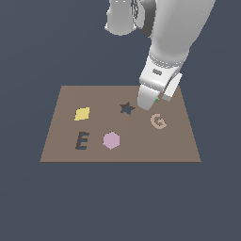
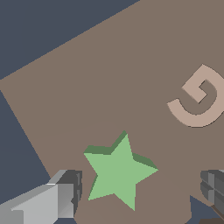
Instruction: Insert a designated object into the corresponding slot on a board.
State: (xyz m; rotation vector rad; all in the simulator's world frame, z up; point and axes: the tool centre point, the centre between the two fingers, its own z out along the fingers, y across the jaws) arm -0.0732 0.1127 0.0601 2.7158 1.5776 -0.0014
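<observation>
Jaws straddling the green star, not yet closed on it

Our jaws stand wide, one finger (image 2: 65,192) on each side of the green star (image 2: 119,172), with gaps showing on both sides, so we judge nothing is gripped yet. The star lies flat on the board (image 1: 61,146), near its far edge toward the exterior view's right, off-centre between our fingers, closer to the wrist view's left one. The star-shaped slot (image 1: 126,108) sits just beside the jaws, toward the exterior view's left; the G (image 1: 158,121) lies nearer the front edge. Once gripped, we carry it that short way leftward.
</observation>
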